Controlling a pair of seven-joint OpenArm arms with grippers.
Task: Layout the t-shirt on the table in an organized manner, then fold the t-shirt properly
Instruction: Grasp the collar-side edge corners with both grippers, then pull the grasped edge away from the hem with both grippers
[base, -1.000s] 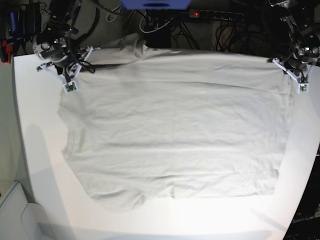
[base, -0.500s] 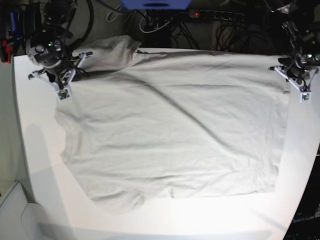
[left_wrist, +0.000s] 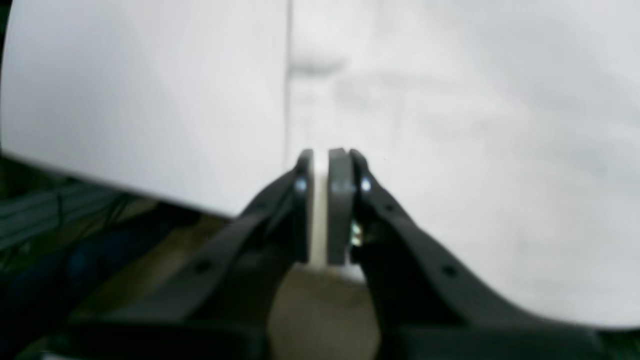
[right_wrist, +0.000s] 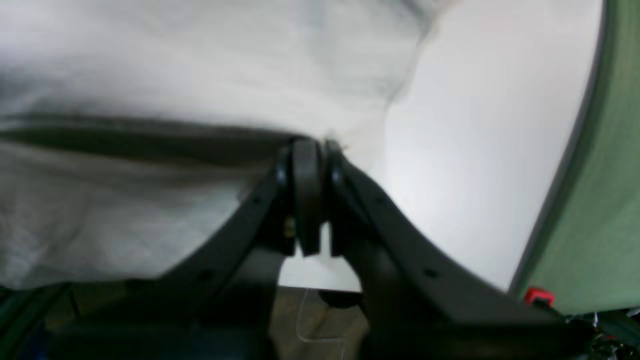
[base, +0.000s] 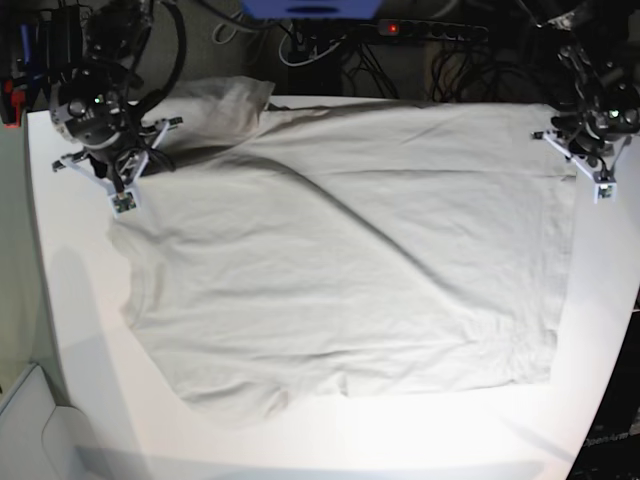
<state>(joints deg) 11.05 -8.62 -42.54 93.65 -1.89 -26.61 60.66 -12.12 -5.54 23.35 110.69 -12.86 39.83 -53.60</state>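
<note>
Spreading the t-shirt (base: 340, 260) flat is the step in hand; folding has not begun. The right claw (right_wrist: 312, 150) is pressed together, pinching cloth at the shirt's far corner by the bunched sleeve. The left claw (left_wrist: 322, 160) is pressed together too, seemingly nipping the opposite far corner, though its blurred view leaves that unsure. The shirt lies mid-tabletop (base: 70, 300), its long axis running side to side in the base view. A diagonal ridge crosses it, so the next move calls for drawing both corners apart and taut.
</note>
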